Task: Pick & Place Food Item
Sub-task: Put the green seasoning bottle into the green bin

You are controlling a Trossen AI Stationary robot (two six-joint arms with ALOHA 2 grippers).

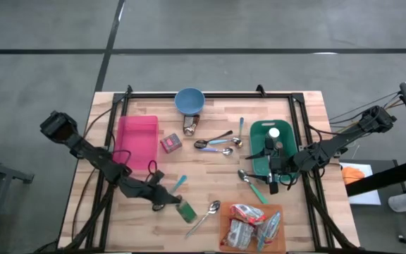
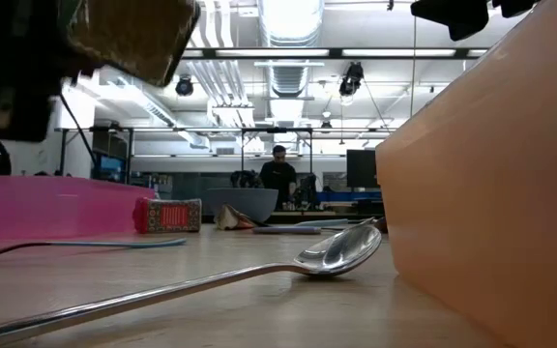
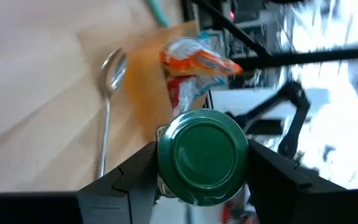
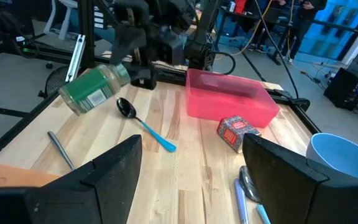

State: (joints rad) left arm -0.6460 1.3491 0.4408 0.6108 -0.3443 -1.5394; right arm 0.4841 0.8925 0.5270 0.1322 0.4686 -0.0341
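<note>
Green-lidded jar [image 1: 185,209] — pinched between the left gripper [image 1: 169,203] fingers, lifted beside the silver spoon [image 1: 206,215], near the orange tray [image 1: 231,212]; right gripper [image 1: 272,171] spread over the green bin [image 1: 259,130]

The green-lidded glass jar [image 1: 186,210] sits in the left gripper [image 1: 169,204], left of the long silver spoon [image 1: 204,216] and orange tray [image 1: 228,219].
</note>
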